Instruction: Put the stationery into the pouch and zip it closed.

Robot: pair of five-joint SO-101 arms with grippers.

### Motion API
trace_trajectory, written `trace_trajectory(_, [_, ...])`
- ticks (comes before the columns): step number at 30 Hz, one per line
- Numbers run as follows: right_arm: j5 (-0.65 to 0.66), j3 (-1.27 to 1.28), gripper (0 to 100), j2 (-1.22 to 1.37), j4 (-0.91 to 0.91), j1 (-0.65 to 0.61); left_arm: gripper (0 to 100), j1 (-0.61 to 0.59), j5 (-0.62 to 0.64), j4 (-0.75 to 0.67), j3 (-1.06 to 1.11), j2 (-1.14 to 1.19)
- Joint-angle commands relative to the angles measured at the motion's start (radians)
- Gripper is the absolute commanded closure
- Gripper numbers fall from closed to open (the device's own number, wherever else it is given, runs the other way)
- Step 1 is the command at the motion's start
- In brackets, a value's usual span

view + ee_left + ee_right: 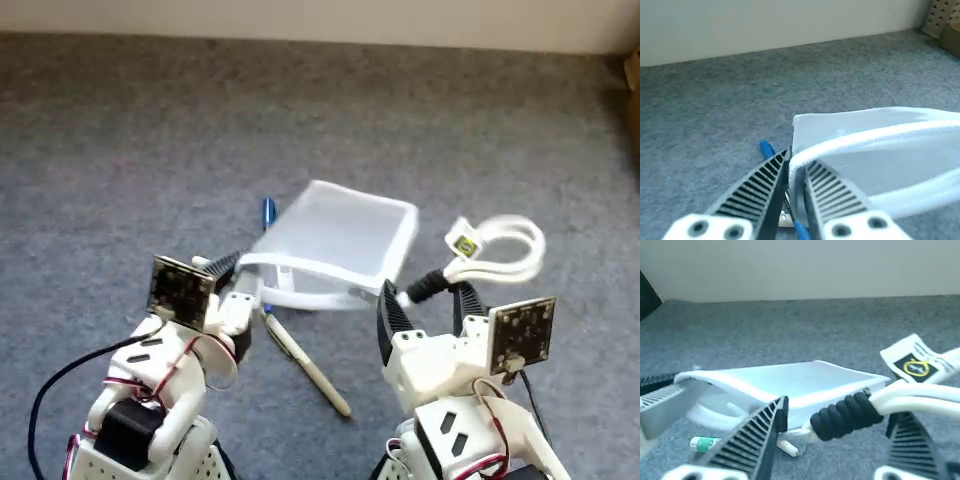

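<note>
Left end effector (pixel 796 160) narrow, jaws nipped onto the rim of the pouch (pixel 335 245) at one corner of its open mouth. The pouch is translucent white, held up in the air above the grey carpet-like covering, mouth facing the arms and gaping. Blue pen (pixel 268 210) sticks out from behind the pouch's corner on the left arm's side, outside it. Cream pen (pixel 310 370) lies on the worktop between the two arms, one end just below the pouch mouth. Right end effector (pixel 425 300) wide, jaws either side of the black knotted cord (pixel 845 415) at the pouch's other corner; I can't confirm contact. White strap (pixel 505 245) loops out from that cord, tag (pixel 462 243) on it.
</note>
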Motion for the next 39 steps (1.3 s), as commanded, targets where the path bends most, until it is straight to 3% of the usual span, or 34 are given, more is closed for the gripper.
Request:
trace_trajectory(1, [0.02,-0.058,69.4,0.005,0.008,-0.004,99,-0.088,-0.003,0.003,-0.119,-0.005])
trace_trajectory(6, [0.021,-0.056,69.4,0.005,0.008,-0.001,99,-0.186,0.0,0.005,-0.189,-0.004])
trace_trajectory(16, [0.031,-0.045,69.4,0.033,-0.001,0.136,99,-0.41,0.002,0.031,-0.274,-0.004])
trace_trajectory(25, [0.034,-0.054,69.4,0.418,-0.001,0.2,99,-0.541,-0.002,0.112,-0.282,-0.004])
trace_trajectory(32, [0.035,-0.056,69.4,0.542,-0.101,0.134,99,-0.544,-0.003,0.127,-0.282,0.018])
trace_trajectory(39, [0.034,-0.058,69.4,0.727,-0.239,-0.018,99,-0.559,-0.002,0.126,-0.375,0.314])
